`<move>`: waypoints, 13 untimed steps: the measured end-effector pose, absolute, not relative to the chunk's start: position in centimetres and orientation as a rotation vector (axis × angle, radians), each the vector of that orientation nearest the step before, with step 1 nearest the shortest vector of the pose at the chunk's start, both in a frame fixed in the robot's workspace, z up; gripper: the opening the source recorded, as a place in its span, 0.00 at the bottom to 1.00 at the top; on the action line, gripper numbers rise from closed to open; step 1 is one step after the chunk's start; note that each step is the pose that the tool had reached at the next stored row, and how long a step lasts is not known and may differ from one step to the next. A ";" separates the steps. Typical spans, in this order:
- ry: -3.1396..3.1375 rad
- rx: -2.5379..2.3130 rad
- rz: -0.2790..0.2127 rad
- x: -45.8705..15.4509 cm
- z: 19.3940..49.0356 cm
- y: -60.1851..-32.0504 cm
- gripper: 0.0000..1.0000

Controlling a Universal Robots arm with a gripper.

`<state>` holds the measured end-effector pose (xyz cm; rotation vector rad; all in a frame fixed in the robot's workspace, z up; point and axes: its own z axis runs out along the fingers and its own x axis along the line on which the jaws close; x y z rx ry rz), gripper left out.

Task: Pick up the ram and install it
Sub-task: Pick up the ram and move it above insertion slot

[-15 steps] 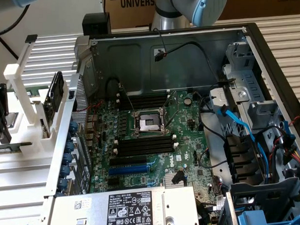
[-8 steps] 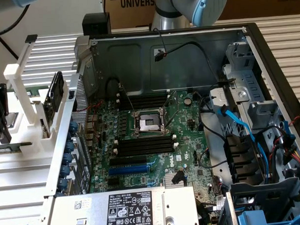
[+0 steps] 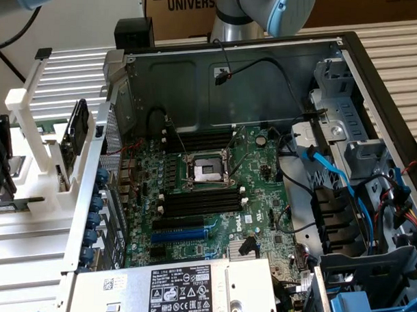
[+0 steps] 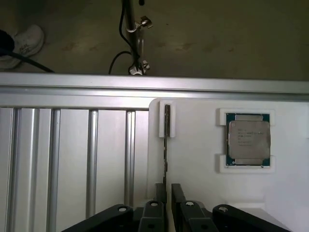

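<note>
Wrist view
Ram: the ram (image 4: 166,145) shows edge-on as a thin dark strip. It stands upright in a slot of the white holder (image 4: 193,183), close along the holder's edge that borders the ribbed metal plate (image 4: 72,164).
Claw: the gripper (image 4: 167,187) is at the ram's near end, fingers (image 4: 159,195) slightly spread, one on each side of the strip. A sliver of gap shows on one side, and I cannot tell if either pad touches.
Processor: the chip (image 4: 247,140) sits in its own recess in the holder, apart from the ram.
Floor: a shoe (image 4: 24,41) and a clamped pole (image 4: 133,38) lie beyond the plate.

Exterior view
Case: the open computer case (image 3: 349,58) holds the motherboard (image 3: 263,165) face up.
Slots: the black memory slots (image 3: 200,200) flank the processor socket (image 3: 206,171), with the blue slot (image 3: 182,234) just beside them.
Gripper: at the exterior view's left edge, over the white holder, outside the case wall.
</note>
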<state>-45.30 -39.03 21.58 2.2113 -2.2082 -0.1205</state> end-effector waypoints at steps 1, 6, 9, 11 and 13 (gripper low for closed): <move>-2.208 2.211 -0.120 -45.3 21.6 -39.0 0.24; -2.208 2.211 -0.121 -45.3 21.6 -39.0 0.24; -2.207 2.210 -0.117 -45.3 21.6 -39.0 0.24; -2.206 2.209 -0.107 -45.3 21.5 -39.0 0.24; -2.214 2.218 -0.090 -45.3 21.5 -39.0 0.24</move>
